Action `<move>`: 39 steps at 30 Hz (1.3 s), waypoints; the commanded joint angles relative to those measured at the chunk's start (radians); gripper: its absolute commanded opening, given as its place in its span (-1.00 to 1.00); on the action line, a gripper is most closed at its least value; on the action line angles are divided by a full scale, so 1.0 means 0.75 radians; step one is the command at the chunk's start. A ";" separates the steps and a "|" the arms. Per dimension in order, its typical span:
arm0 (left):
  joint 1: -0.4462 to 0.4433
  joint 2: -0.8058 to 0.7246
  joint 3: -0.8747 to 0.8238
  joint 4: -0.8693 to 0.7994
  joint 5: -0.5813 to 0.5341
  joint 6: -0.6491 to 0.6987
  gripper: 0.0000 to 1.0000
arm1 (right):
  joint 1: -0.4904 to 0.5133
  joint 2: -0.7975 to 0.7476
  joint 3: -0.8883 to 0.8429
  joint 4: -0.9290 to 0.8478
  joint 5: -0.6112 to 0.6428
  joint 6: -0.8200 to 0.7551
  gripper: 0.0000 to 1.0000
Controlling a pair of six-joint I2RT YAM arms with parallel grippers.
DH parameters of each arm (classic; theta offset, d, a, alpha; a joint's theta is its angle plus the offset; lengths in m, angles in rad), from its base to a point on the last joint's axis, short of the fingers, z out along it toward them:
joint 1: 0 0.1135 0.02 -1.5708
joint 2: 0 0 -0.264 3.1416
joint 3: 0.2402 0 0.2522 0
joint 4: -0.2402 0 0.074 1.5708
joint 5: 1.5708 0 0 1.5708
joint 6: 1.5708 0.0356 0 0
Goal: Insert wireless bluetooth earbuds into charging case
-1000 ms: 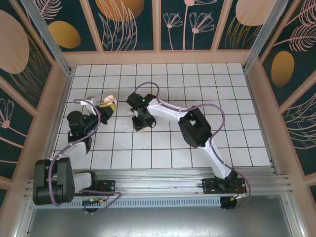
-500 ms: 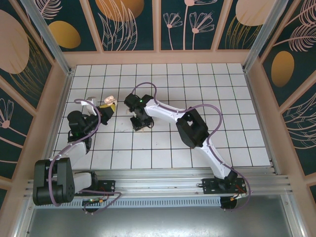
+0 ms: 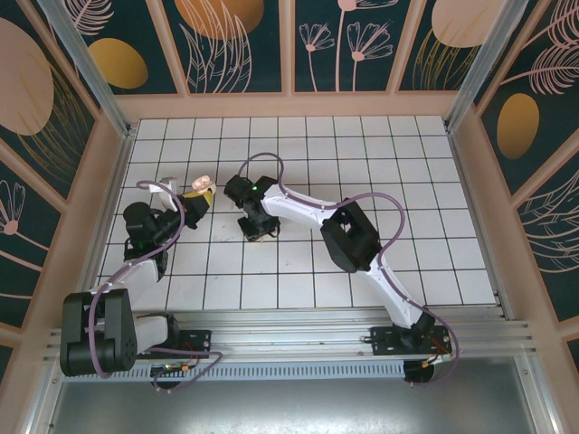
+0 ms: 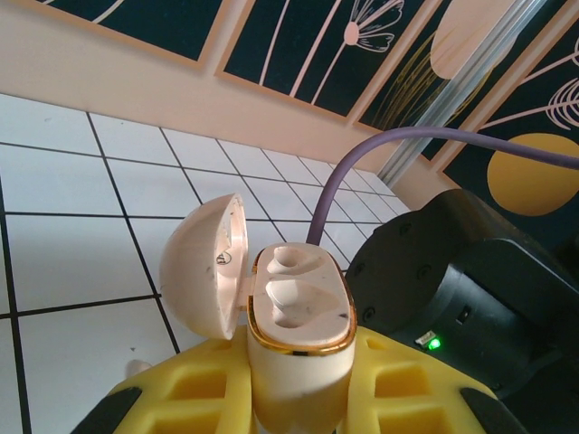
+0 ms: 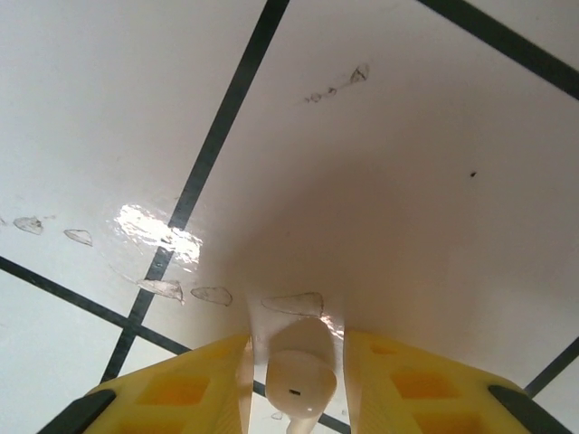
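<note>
White tiles with dark grout lines covered the tabletop (image 3: 362,145), and it was boxed in by pale wooden walls carrying dark teal panels (image 3: 235,45) painted with pale leaves, flower stems and golden ovals. Slanted aluminium posts (image 3: 86,68) stood at the far corners, and an aluminium rail (image 3: 298,330) ran along the near edge, where both arm bases were bolted. From above, we saw the left gripper (image 3: 194,197) over the left part of the tiles, its yellow fingers clamped on the base of a pale beige charging case (image 4: 298,312). The case stood upright with a gold rim around its top. Its lid (image 4: 201,268) was swung open to the left, leaving two moulded wells facing up. A purple cable (image 4: 362,154) arched behind it towards the wall. The right gripper (image 3: 261,230) reached in near the middle of the table, close to the left one and pointed down at the tiles. In its wrist view, the yellow fingers (image 5: 185,393) stood narrowly apart on either side of a pale earbud (image 5: 298,380) resting on the tile by a grout line. The pads were not yet pressing on it. Faint clear smears (image 5: 289,303) and a patch of glare marked the glossy tile just beyond the bud.
</note>
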 commanded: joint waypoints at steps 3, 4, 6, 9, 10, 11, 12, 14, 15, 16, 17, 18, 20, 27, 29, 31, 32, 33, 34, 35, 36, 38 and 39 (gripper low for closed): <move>0.012 -0.011 0.038 0.024 0.026 0.023 -0.75 | 0.020 0.018 0.012 -0.073 0.038 0.035 -0.38; 0.011 -0.012 0.038 0.023 0.029 0.025 -0.75 | 0.018 0.018 0.014 -0.067 0.039 0.036 -0.40; 0.011 -0.012 0.038 0.023 0.028 0.024 -0.75 | 0.019 0.018 0.018 -0.063 0.067 0.040 -0.45; 0.011 -0.014 0.040 0.019 0.030 0.031 -0.75 | 0.018 0.006 0.017 -0.055 0.091 0.049 -0.50; 0.011 -0.013 0.040 0.018 0.030 0.034 -0.75 | 0.019 0.000 0.014 -0.049 0.098 0.050 -0.51; 0.011 -0.014 0.040 0.016 0.028 0.035 -0.75 | 0.018 -0.009 0.006 -0.037 0.107 0.052 -0.53; 0.012 -0.015 0.040 0.015 0.029 0.037 -0.74 | 0.020 -0.022 -0.004 -0.022 0.114 0.056 -0.54; 0.011 -0.015 0.038 0.010 0.031 0.047 -0.74 | 0.019 -0.061 -0.052 0.037 0.132 0.064 -0.58; 0.011 -0.016 0.038 0.007 0.033 0.055 -0.74 | 0.018 -0.097 -0.084 0.082 0.138 0.070 -0.59; 0.011 -0.018 0.037 0.005 0.035 0.066 -0.74 | 0.015 -0.127 -0.119 0.122 0.141 0.076 -0.59; 0.011 -0.021 0.036 0.002 0.040 0.077 -0.74 | 0.012 -0.159 -0.155 0.166 0.145 0.085 -0.59; 0.011 -0.024 0.034 0.002 0.043 0.087 -0.74 | 0.005 -0.197 -0.195 0.212 0.151 0.096 -0.59; 0.012 -0.026 0.029 0.015 0.044 0.098 -0.74 | -0.010 -0.262 -0.262 0.295 0.160 0.114 -0.60; 0.012 -0.008 0.024 0.176 0.135 0.110 -0.72 | -0.085 -0.544 -0.548 0.671 0.182 0.170 -0.58; 0.009 -0.006 0.045 0.183 0.167 0.155 -0.72 | -0.109 -0.640 -0.649 0.812 0.174 0.179 -0.58; 0.008 0.005 0.072 0.189 0.196 0.189 -0.72 | -0.127 -0.733 -0.745 0.951 0.174 0.177 -0.59; 0.007 0.019 0.085 0.215 0.216 0.193 -0.73 | -0.132 -0.778 -0.790 1.025 0.174 0.164 -0.59; 0.006 0.036 0.094 0.258 0.237 0.185 -0.73 | -0.133 -0.824 -0.830 1.095 0.180 0.149 -0.59; -0.001 0.052 0.100 0.299 0.245 0.180 -0.73 | -0.135 -0.856 -0.862 1.154 0.179 0.129 -0.59; -0.008 0.068 0.108 0.338 0.259 0.176 -0.74 | -0.134 -0.891 -0.886 1.215 0.177 0.109 -0.59; -0.018 0.081 0.122 0.363 0.286 0.181 -0.74 | -0.131 -0.920 -0.906 1.266 0.178 0.096 -0.59; -0.040 0.101 0.161 0.339 0.322 0.226 -0.74 | -0.127 -0.970 -0.951 1.375 0.158 0.071 -0.59; -0.051 0.103 0.182 0.303 0.337 0.266 -0.74 | -0.126 -0.992 -0.974 1.426 0.144 0.060 -0.59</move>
